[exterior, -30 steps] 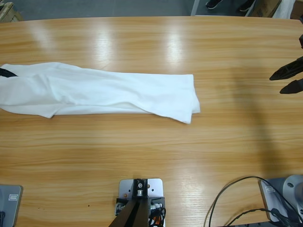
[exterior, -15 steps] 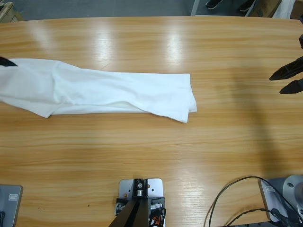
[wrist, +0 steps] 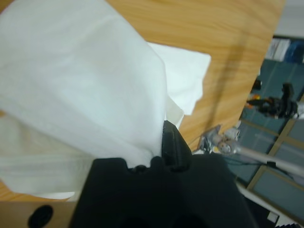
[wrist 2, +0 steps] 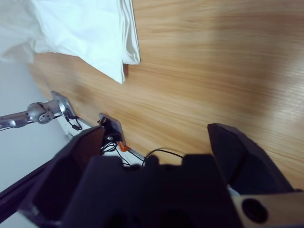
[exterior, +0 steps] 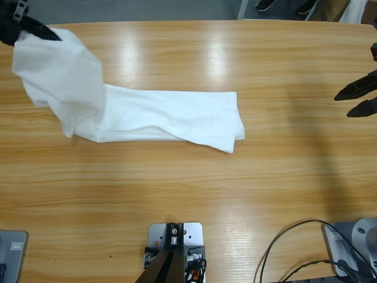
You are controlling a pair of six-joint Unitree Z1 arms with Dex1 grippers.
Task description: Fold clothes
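The clothes are a white T-shirt (exterior: 171,117) folded into a long band across the middle of the wooden table (exterior: 194,194). Its left end is lifted off the table and hangs in a loose fold (exterior: 62,76). My left gripper (exterior: 26,28) is shut on that raised end at the far left; in the left wrist view the white cloth (wrist: 80,95) covers the left half of the picture. My right gripper (exterior: 358,99) hovers open at the right edge, well clear of the shirt's right end (wrist 2: 102,35).
A black cable (exterior: 288,247) loops over the table's front right corner. Bare wood lies between the shirt's right end and the right gripper, and along the front of the table.
The left gripper has risen and moved toward the far side, pulling the shirt's left end up off the table. The shirt's right end and the right gripper have stayed put.
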